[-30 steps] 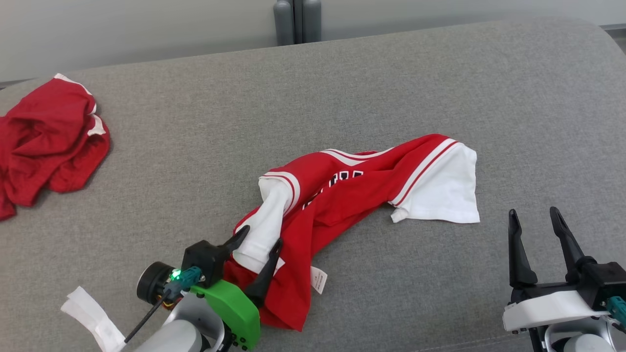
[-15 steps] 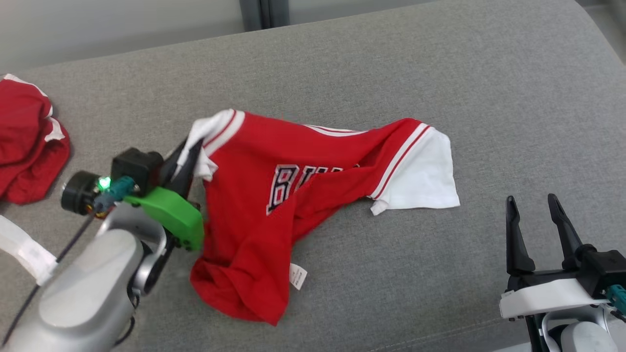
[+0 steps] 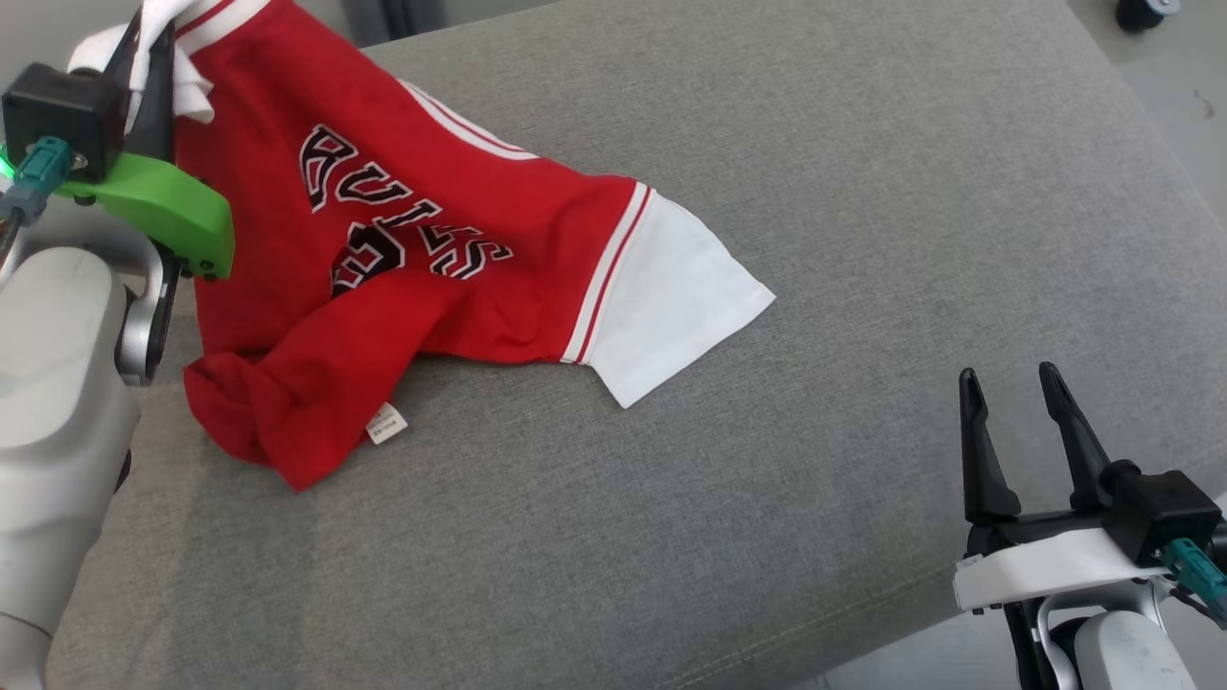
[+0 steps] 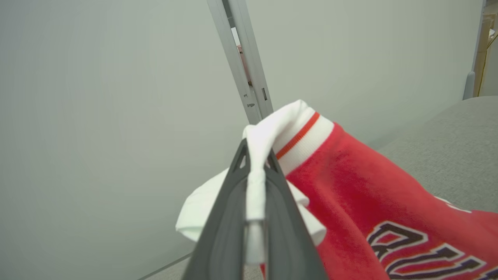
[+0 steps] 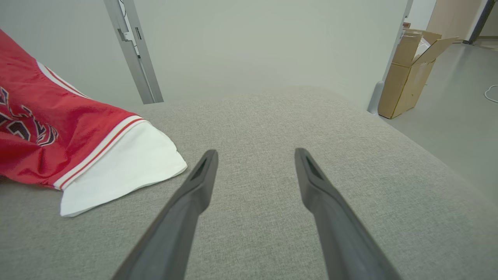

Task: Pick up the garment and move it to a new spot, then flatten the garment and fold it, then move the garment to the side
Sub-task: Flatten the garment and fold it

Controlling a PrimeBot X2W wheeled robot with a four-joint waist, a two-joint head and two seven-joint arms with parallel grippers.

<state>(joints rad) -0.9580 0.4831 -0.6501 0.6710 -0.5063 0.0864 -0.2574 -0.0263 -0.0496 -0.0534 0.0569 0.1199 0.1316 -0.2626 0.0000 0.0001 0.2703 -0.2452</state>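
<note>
The garment [image 3: 403,249] is a red jersey with white sleeves, striped trim and black lettering. My left gripper [image 3: 149,43] is shut on one white sleeve [image 4: 272,128] and holds it high at the upper left of the head view. From there the jersey hangs down in a slope, its other white sleeve [image 3: 671,307] and red hem resting on the grey sofa cushion [image 3: 815,479]. My right gripper [image 3: 1007,383] stands open at the lower right, low over the cushion, with nothing between its fingers [image 5: 194,186]. The same jersey [image 5: 58,132] lies to its left.
A grey metal post [image 5: 134,54] rises against the pale wall behind the cushion. An open cardboard box [image 5: 408,74] stands on the floor past the cushion's right end. The cushion's right edge drops to the floor.
My left gripper closed on the white sleeve and carried it up and away, unrolling the jersey so its lettering shows. The camera turned right. The right gripper stayed open and moved a little.
</note>
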